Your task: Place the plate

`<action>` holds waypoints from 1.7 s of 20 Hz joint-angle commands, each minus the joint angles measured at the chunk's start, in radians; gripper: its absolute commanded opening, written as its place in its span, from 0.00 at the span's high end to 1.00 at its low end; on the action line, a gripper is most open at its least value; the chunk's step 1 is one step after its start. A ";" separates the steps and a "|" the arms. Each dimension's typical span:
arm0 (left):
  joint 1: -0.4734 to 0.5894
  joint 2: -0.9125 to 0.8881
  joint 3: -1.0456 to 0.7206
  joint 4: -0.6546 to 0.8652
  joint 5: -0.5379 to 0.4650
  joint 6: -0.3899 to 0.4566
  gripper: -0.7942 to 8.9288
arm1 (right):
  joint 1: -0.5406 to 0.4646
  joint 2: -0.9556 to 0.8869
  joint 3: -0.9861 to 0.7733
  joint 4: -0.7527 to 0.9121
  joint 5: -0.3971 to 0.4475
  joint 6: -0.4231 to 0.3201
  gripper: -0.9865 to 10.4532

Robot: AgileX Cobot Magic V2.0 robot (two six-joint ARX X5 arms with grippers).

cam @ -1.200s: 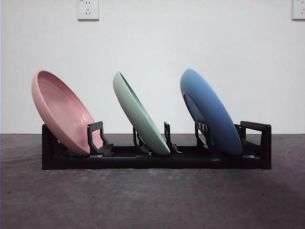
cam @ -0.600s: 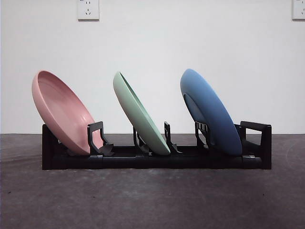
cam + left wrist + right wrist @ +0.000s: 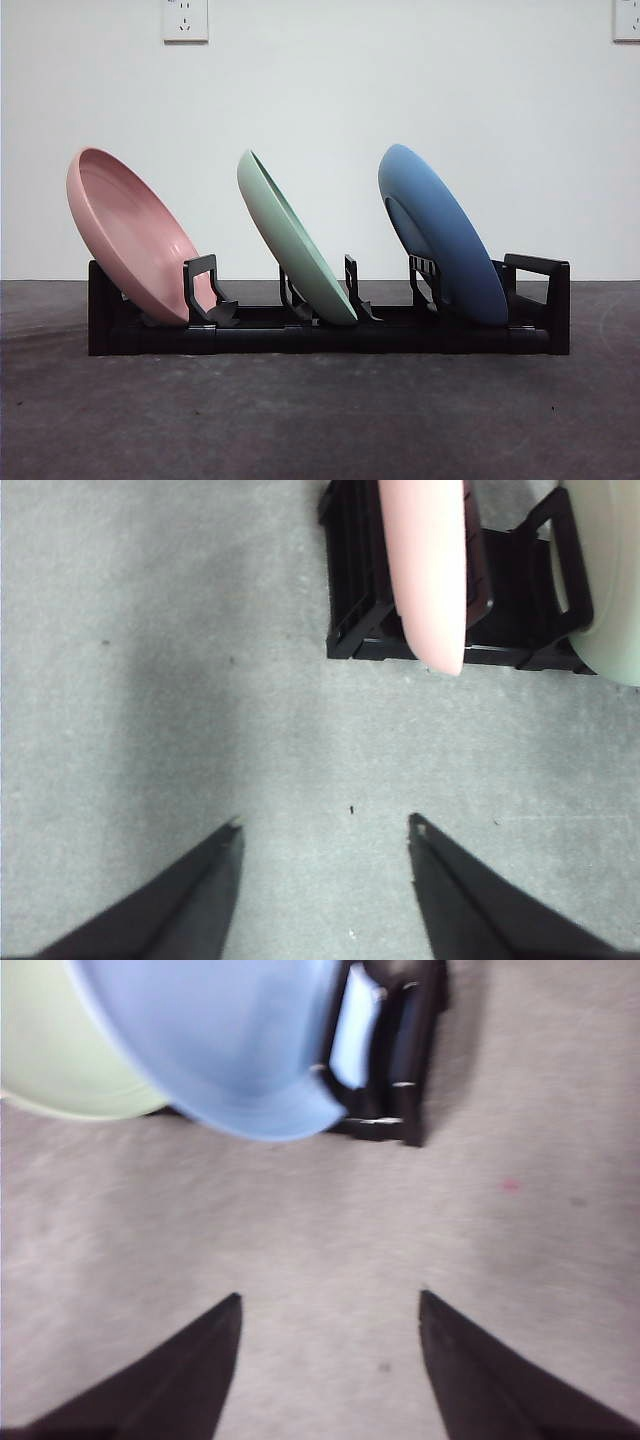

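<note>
Nothing is changing across the front views: pink plate (image 3: 130, 235), green plate (image 3: 293, 240) and blue plate (image 3: 440, 232) are sitting tilted in the black rack (image 3: 320, 335), both hands, left hand (image 3: 325, 830) and right hand (image 3: 330, 1305), hovering apart and empty over the counter (image 3: 320, 420) at 6 o'clock of the rack, so placing is yet to begin.

A rack (image 3: 330, 335) stands on the counter (image 3: 320, 420) in front of the wall, and three plates lean in its slots, all tilted the same way. In the front view the first plate (image 3: 130, 235) sits at the left end, the second plate (image 3: 295, 240) in the middle, the third plate (image 3: 440, 235) at the right end. My left gripper (image 3: 325, 830) hangs over bare counter near the first plate's end, my right gripper (image 3: 330, 1305) near the third's.
</note>
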 commanded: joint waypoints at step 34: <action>-0.002 0.005 0.024 0.064 0.005 -0.024 0.63 | 0.363 0.830 0.684 0.081 0.076 0.016 0.91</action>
